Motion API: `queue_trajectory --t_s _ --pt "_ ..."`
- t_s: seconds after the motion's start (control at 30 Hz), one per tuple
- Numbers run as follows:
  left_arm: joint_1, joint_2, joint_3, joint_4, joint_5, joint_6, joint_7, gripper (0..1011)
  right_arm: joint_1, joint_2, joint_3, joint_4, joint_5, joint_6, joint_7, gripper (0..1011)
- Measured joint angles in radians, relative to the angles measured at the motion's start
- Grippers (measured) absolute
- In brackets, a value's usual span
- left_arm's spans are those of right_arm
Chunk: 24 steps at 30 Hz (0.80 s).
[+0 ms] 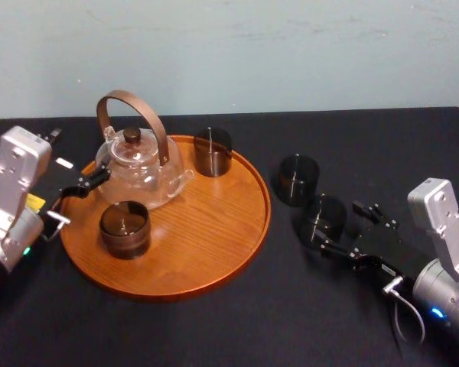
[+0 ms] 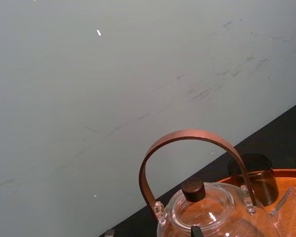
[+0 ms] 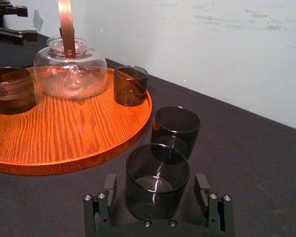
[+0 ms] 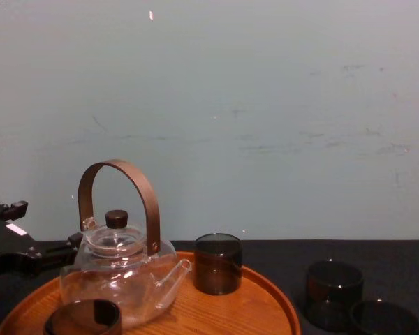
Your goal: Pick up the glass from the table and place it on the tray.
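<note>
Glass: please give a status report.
Right pincer open, astride glass on table. Left pincer idle by teapot. Second glass close behind, near tray.

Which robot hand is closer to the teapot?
Left. The left gripper is right beside the teapot, at the left rim of the tray. The right gripper is across the table, its open fingers either side of a dark glass.

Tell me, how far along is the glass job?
On the tray, a back glass and a front glass already stand. In hand: the right gripper, jaws open, straddles the nearer glass on the table. Remaining: closing, lifting, placing. The left gripper sits by the teapot.
</note>
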Motion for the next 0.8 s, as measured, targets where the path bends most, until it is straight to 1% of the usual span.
queue_trajectory --t_s 0.5,0.8 --pt "0.000 0.000 0.000 0.000 0.000 0.000 0.000 1001 0.034 -0.050 0.009 0.065 -0.029 0.011 0.044 1002" --pt "0.000 0.000 0.000 0.000 0.000 0.000 0.000 1001 0.049 -0.073 0.019 0.086 -0.048 0.011 0.065 1002"
